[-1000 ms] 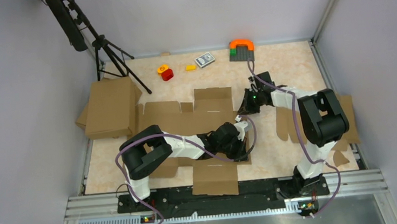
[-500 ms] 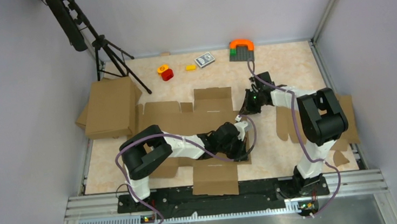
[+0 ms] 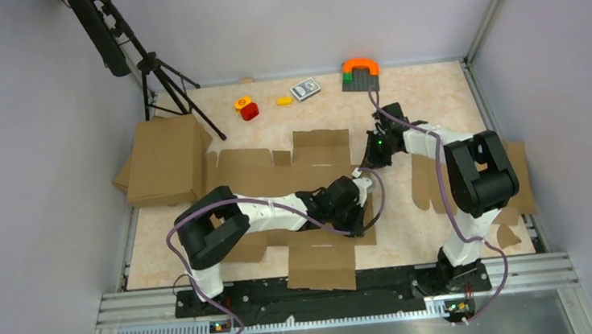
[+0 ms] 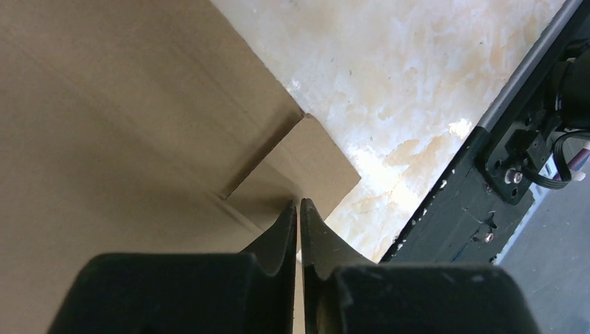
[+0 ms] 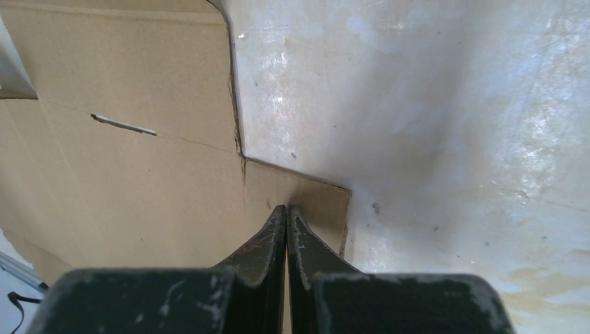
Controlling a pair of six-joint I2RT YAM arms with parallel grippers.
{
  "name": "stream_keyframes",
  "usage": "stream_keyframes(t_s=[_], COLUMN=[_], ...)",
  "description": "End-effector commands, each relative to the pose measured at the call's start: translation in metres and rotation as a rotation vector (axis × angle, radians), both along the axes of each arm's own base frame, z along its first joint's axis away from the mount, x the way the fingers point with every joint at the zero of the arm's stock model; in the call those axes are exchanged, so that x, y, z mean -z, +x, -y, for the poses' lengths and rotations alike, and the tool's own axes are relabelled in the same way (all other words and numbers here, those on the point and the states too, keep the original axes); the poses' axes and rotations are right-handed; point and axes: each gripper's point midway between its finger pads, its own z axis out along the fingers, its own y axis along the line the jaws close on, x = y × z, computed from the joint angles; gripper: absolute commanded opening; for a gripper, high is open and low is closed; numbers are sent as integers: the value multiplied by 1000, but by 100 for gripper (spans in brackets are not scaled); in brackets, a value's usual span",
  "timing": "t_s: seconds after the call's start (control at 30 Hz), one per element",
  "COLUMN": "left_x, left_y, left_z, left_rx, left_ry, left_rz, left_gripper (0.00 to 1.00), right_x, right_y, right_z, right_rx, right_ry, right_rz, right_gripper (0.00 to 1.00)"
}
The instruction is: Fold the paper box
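Left gripper (image 4: 300, 207) is clenched, with its tips set down on a small corner tab (image 4: 313, 163) of the paper box (image 3: 249, 175). Nothing shows between the fingers. Right gripper (image 5: 286, 211) is likewise clenched, its tips resting on a narrow tab at the sheet's right edge. Seen from the room, the box lies as a flat, unfolded sheet across the middle of the worktop (image 3: 425, 111). Its near flap (image 3: 322, 266) reaches the near edge.

Hazards, as judged:
- Tips may skid off the thin tabs onto bare worktop. Cause: smooth surface and little cardboard under them.
- A push from one side alone may slide or turn the whole sheet instead of creasing it. Cause: nothing anchors it.
- A pull toward the bases may catch the near flap on the black rail (image 4: 480, 188).
- The left arm lies low across the sheet and may block a flap from rising.

Clearance:
- Far side: open worktop lies beyond the sheet, short of the toy blocks (image 3: 247, 107) and card deck (image 3: 305, 89) along the far edge.
- Left side: crowded by another cardboard box (image 3: 164, 158).
- Right side: crowded by a cardboard blank (image 3: 422, 182) beside the right arm.
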Motion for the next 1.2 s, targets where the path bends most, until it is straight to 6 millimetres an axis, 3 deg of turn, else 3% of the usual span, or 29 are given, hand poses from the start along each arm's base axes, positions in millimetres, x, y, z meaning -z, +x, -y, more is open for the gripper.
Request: stream_keyframes(t_s=[0.0,0.17,0.4,0.8,1.0,1.17], left_x=[-22,-27,-36,-45,-50,-55], left_y=[9,10,11,10,4,-3], left_z=[-2,-1,1,0,-1,3], left_rx=[-7,-7,-8,9,48,149], left_ry=[-7,-19,-36,-34,-49,-67], left_rz=[49,57,66,72,75,83], left_gripper=[4,4,5,25,50,56], right_x=[-14,-32,-35,-46,-44,-40], right_y=[12,21,22,22,-8,-41], right_z=[7,10,22,40,55,48], right_rx=[-1,4,27,91,132,105], right_ry=[-51,-58,-52,-48,5,69], right_rz=[29,61,65,114,129,112], right_gripper=[0,0,0,0,9,14])
